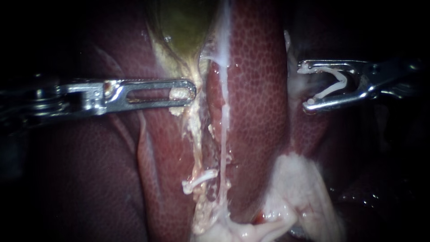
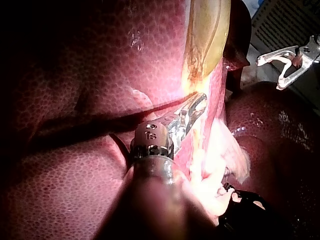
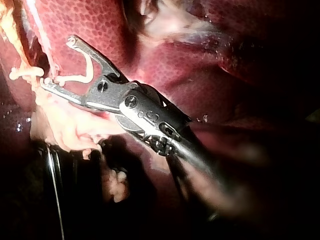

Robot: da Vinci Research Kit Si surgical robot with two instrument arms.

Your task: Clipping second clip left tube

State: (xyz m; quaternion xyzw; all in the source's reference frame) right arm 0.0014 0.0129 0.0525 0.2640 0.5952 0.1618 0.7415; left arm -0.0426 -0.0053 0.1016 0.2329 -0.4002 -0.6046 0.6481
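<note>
Two slender instruments faced each other across the liver (image 1: 255,89). In the endoscope view, the left instrument (image 1: 190,92) lay level. Its windowed jaws were clamped on the pale lower edge of the green gallbladder (image 1: 183,22). The right instrument (image 1: 307,87) hung over dark open space beside the liver lobe. Its jaws stood wide apart, yet each pressed against one leg of an open white clip, the loaded clip (image 1: 333,88).

The left tube (image 1: 195,143) ran down the middle as a ragged pale strand, below the left instrument's grip. Low on it sat a placed clip (image 1: 199,179), lying crosswise. A thinner white strand ran just beside the tube. A broad lobe of liver stood between the tube and the loaded clip, so the two were well apart.

The right wrist view told it differently. There, the lower jaw's tip appeared near the placed clip, and how far they were apart in depth could not be judged. Only the left wrist view showed a printed sheet (image 2: 280,25) beyond the tissue, with the right instrument hanging free in front of it. Pale fatty tissue (image 1: 300,188) crowded the tube's lower end, and some clung to the stretch above the placed clip too.
</note>
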